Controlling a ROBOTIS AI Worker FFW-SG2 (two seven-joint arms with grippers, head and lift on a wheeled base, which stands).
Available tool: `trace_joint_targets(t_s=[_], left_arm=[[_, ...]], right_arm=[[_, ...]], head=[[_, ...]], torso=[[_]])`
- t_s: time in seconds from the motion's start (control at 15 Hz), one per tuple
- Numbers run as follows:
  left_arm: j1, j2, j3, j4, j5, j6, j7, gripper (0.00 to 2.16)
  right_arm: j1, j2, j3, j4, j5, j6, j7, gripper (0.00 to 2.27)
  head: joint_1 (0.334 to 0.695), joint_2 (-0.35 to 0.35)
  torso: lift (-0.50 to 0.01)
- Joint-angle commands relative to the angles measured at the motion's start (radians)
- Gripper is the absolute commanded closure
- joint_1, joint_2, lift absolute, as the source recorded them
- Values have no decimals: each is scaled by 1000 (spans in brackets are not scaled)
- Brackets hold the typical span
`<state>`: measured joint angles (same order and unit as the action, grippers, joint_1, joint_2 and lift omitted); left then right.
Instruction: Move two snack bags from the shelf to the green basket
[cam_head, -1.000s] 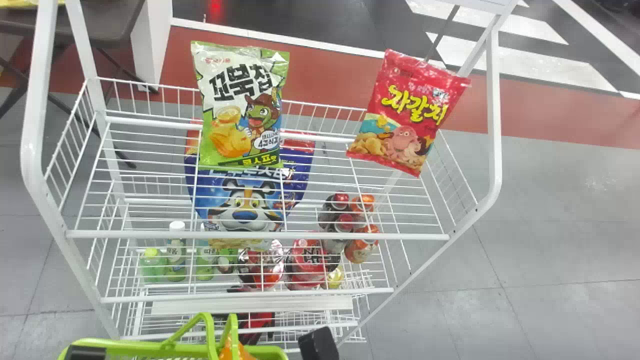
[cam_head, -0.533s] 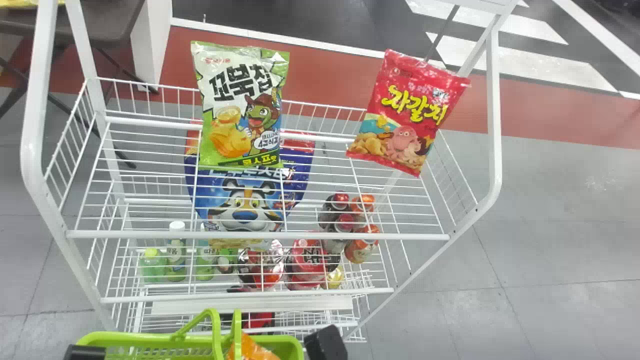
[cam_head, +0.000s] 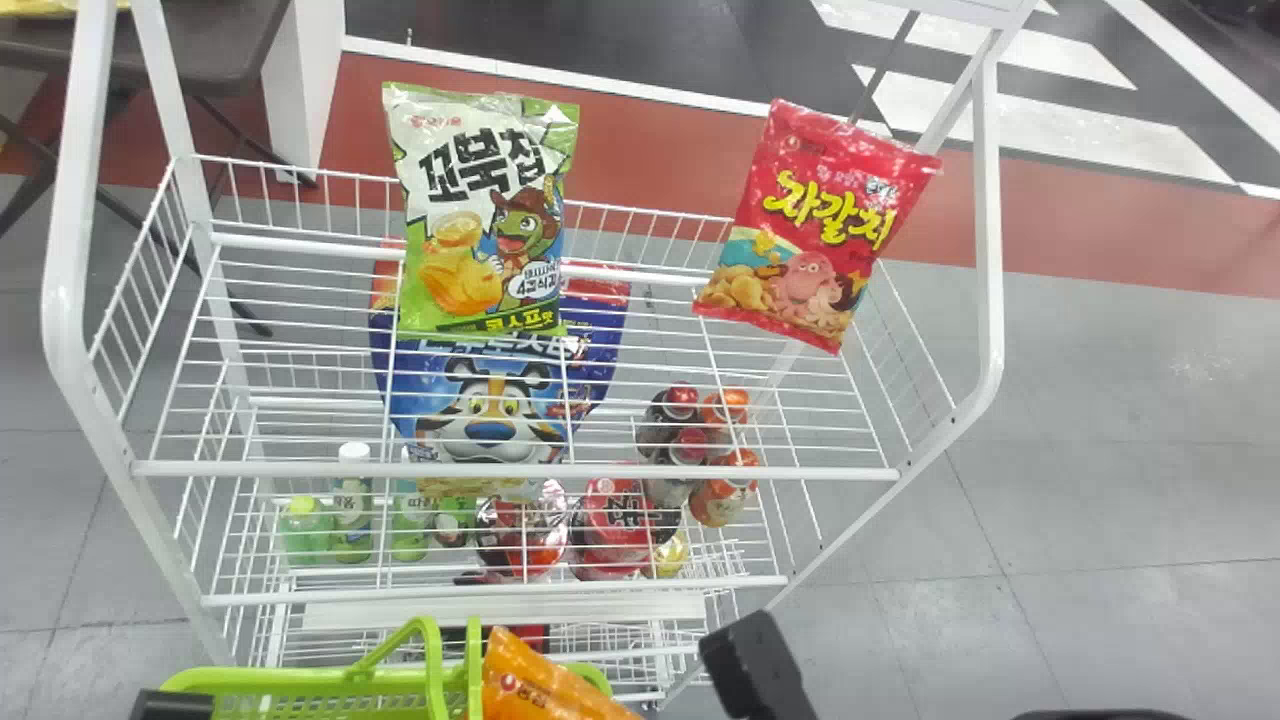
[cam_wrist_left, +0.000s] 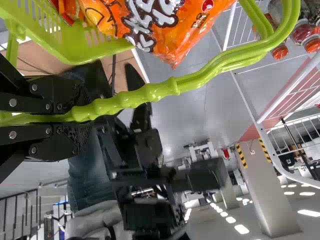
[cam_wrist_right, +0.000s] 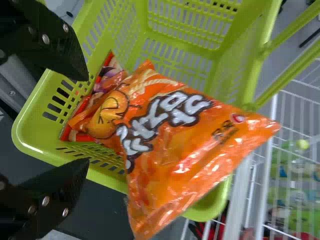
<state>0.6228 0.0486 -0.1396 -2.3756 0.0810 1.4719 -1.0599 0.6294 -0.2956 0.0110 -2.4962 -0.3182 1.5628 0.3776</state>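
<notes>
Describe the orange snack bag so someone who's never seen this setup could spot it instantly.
Find the green basket in front of the white wire rack. The orange snack bag sticks out of it, with chunky whitish letters outlined in dark. It partly covers its neighbour, red-edged packaging, but is bright orange nearly all over.

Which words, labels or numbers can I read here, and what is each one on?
"꼬북칩": green-and-white snack bag.
"콘스프맛": along that bag's bottom edge.
"자갈치": red snack bag.
Orange snack bag: large stylised lettering, turned and creased, that I cannot read with certainty.
Blue bag: its lettering is partly hidden, so I can't read it.
Bottles and the bags' remaining small print: too small or blurred to read surely.
</notes>
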Motion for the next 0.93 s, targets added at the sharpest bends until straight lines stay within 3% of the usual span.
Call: trace_joint_targets(t_s=[0.0, 0.2, 0.53, 0.73, 0.87], left_arm=[[0, 1, 0, 1, 0, 0, 0, 2128], [2, 1, 0, 1, 0, -3, 0, 2128], [2, -3, -3, 16, 0, -9, -2, 2128], [2, -3, -3, 23, 0, -15, -2, 2128], [8, -3, -2, 26, 2, -25, -3, 2128]], right_arm=[[19, 7, -52, -98, -9, 9, 0, 43], [50, 23, -118, -141, -10, 9, 20, 43], [82, 96, -88, 16, -4, -824, 70, 46], [108, 118, -68, 57, 5, -1091, 64, 56], [138, 125, -68, 85, 4, -1247, 20, 76]], head=[[695, -350], [695, -350], [695, -350], [695, -350], [695, -350]], torso=[[-17], [-17], [-17], [-17], [-17]])
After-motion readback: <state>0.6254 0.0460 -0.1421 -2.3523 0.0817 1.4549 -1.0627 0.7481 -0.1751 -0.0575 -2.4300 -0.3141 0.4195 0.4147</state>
